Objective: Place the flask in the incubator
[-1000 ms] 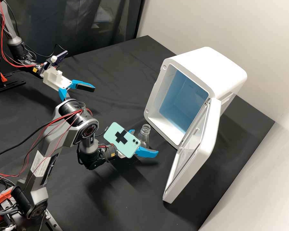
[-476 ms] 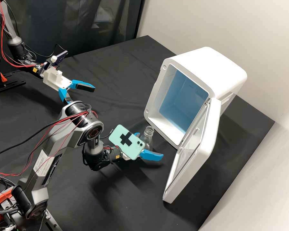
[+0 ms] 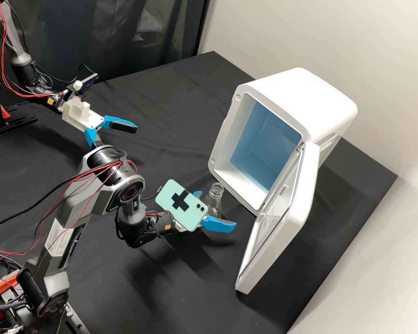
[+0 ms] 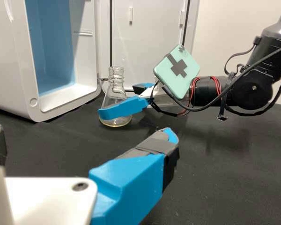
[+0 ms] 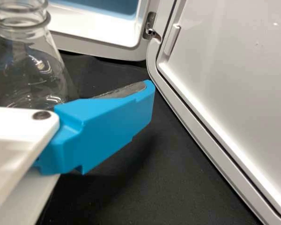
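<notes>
Looking across from the left, I see my left gripper (image 3: 111,132) hanging above the black bench (image 3: 181,106) at the far side, its blue fingers spread with nothing between them. Next comes my right arm (image 3: 102,185), low over the bench, with a mint-green phone (image 3: 181,204) marked by a black cross fixed above its wrist. My right gripper (image 3: 214,211) is spread too, one finger on each side of the flask (image 3: 213,197); I cannot tell whether either finger touches the glass. The flask is clear, cone-shaped and open-necked. It stands upright on the bench just outside the incubator (image 3: 306,97), near the lower rim of its opening. The incubator is a white box with a pale blue inside, its mouth turned toward the arms. Its door (image 3: 283,218) stands wide open at the right. From my right wrist view, the near finger lies between the flask and that door.
</notes>
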Robot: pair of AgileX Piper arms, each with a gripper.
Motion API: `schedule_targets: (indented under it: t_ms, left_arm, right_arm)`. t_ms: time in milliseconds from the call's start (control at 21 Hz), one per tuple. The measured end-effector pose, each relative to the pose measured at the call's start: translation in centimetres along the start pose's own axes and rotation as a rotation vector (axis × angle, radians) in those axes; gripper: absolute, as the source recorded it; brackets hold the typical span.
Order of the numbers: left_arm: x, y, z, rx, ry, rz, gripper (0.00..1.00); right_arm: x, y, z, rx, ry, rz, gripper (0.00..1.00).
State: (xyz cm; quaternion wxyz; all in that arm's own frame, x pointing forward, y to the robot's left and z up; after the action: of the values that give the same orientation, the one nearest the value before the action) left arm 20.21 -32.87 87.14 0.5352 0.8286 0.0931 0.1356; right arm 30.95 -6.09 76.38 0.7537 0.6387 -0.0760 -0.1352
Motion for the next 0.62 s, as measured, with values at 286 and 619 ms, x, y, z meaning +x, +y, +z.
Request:
schedule_targets:
  t_ms: [286,619]
  left_arm:
    - [0.00,0.00,0.00,0.000,0.000,0.000,1.00]
    - [0.00,0.00,0.00,-0.009,0.000,0.000,1.00]
  right_arm:
    - [-0.38,0.32,-0.25,0.039,0.012,0.005,1.00]
    - [-0.53,0.27,-0.18,0.057,0.013,0.006,0.00]
